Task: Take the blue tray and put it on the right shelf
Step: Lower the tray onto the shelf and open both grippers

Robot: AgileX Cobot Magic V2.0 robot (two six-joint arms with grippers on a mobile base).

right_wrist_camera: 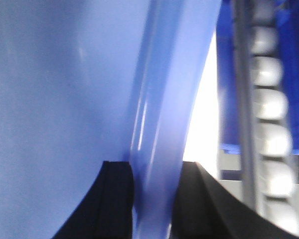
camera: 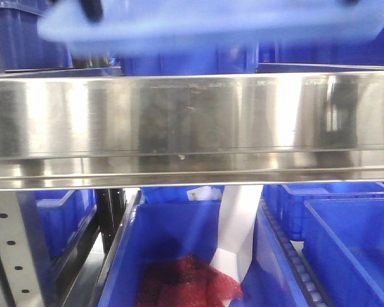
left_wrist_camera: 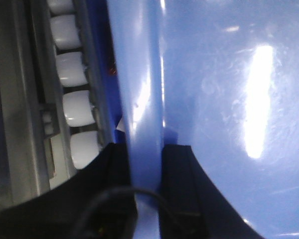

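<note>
Stainless steel fills the middle of the front view, where the right shelf (camera: pixel 192 115) turns its broad reflective front edge toward us on a perforated upright (camera: pixel 9 243) at the lower left.

Above that edge, at the very top of the view and blurred, the blue tray (camera: pixel 211 25) hangs in the air. Its long axis runs left to right, parallel to the shelf front. We cannot tell whether it is already over the shelf surface or on the near side of it.

Both arms carry it. The left pincer (left_wrist_camera: pixel 145 149) is clamped on the tray's flared rim, with one black finger on each side of the lip. The right pincer (right_wrist_camera: pixel 153 167) grips the rim on its side in the same way. The tray thus lies between the two pincers, and neither arm is nearer than the other.

Beside each grip we see a row of pale rollers (left_wrist_camera: pixel 79 107) in a metal rail below the tray. Under the shelf stand deep blue bins (camera: pixel 345 243), and the middle one holds red mesh (camera: pixel 189 281) and a white sheet (camera: pixel 240 224).

We judge the tray lifted and the placing not yet done. The coming move turns on the shelf lying below the tray and toward the far side. Both arms would have to travel far and then down together, with the long axis kept parallel to the steel edge. If one end dipped, the rim could catch on that edge.
</note>
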